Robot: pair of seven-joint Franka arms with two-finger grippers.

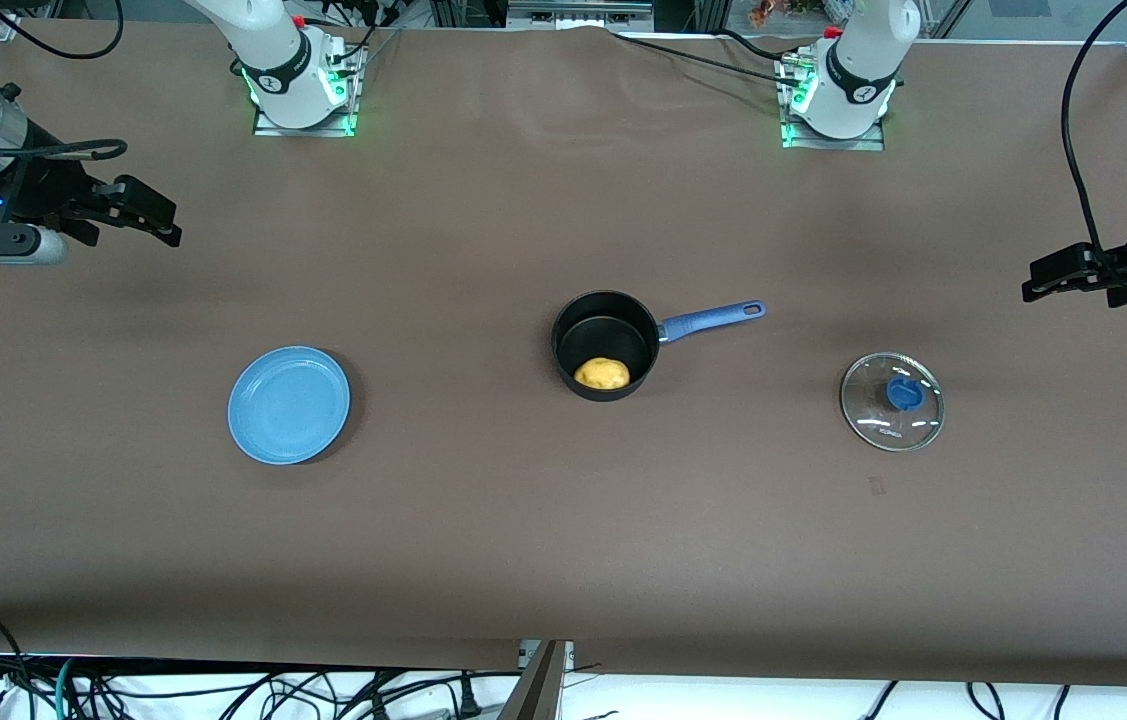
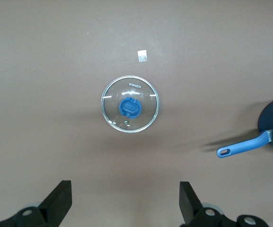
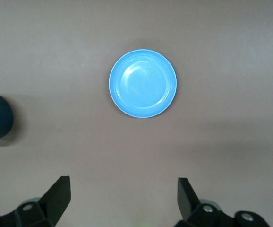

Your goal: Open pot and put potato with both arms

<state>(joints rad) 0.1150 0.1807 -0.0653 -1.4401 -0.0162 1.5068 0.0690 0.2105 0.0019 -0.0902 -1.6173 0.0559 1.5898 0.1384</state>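
While the potato (image 1: 602, 374) lay inside the uncovered pot (image 1: 605, 345) at frame centre, the lid (image 1: 892, 401) rested flat at centre-right. The left gripper (image 1: 1048, 279), right edge, and right gripper (image 1: 151, 213), upper left, were spread, empty.

Both arms are white with dark grey joint bands. The right arm (image 1: 273, 45) and left arm (image 1: 858, 60) stand on bases lit green, black cables trailing at twelve o'clock. The left gripper (image 2: 124, 201) and right gripper (image 3: 122, 198) have black wedge-shaped fingers.
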